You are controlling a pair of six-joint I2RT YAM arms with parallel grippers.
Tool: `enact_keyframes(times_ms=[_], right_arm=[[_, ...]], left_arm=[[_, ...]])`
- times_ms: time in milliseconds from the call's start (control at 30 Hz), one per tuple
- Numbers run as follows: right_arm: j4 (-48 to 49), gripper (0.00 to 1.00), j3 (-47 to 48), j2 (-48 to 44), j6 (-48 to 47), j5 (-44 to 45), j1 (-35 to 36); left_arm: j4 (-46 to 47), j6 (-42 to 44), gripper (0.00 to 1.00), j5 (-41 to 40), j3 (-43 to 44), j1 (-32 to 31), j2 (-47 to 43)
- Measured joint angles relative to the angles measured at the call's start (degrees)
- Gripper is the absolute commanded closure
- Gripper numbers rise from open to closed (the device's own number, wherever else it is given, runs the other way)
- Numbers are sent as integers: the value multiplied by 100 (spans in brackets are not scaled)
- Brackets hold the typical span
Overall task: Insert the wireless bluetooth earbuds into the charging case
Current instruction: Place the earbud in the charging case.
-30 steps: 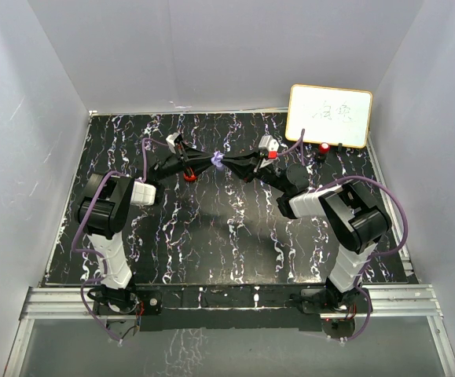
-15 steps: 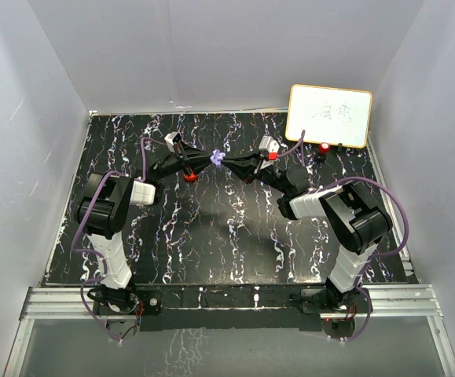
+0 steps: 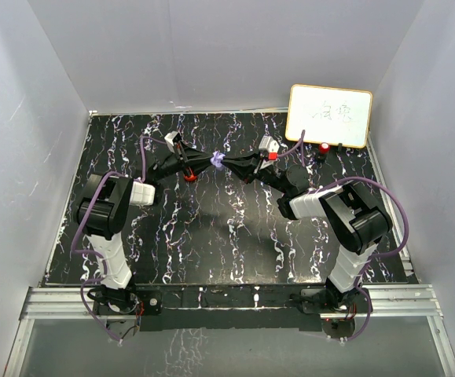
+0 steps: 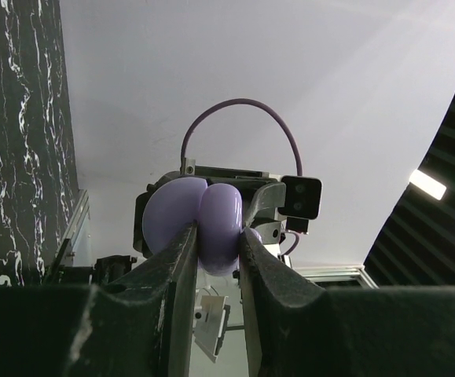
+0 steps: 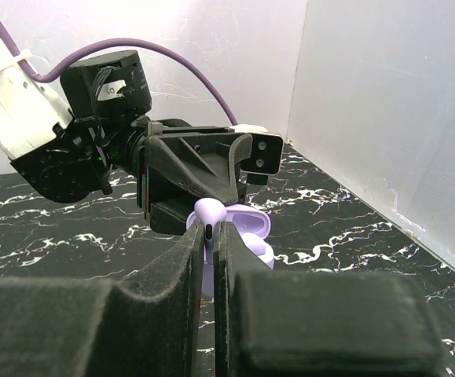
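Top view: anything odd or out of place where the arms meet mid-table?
Nothing stands out. The left gripper clamps the purple case; the right gripper holds a purple earbud at it. A small red piece appears to lie on the table nearby.

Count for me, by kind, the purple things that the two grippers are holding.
Purple case, in the left gripper: 1
Purple earbud, in the right gripper: 1
Total: 2
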Motion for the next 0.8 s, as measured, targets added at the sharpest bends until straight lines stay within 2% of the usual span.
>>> enact_keyframes(times_ms=[800], right_arm=[[37, 100, 52, 0, 96, 24, 0]], left_arm=[[-11, 181, 100, 72, 0, 0, -181]])
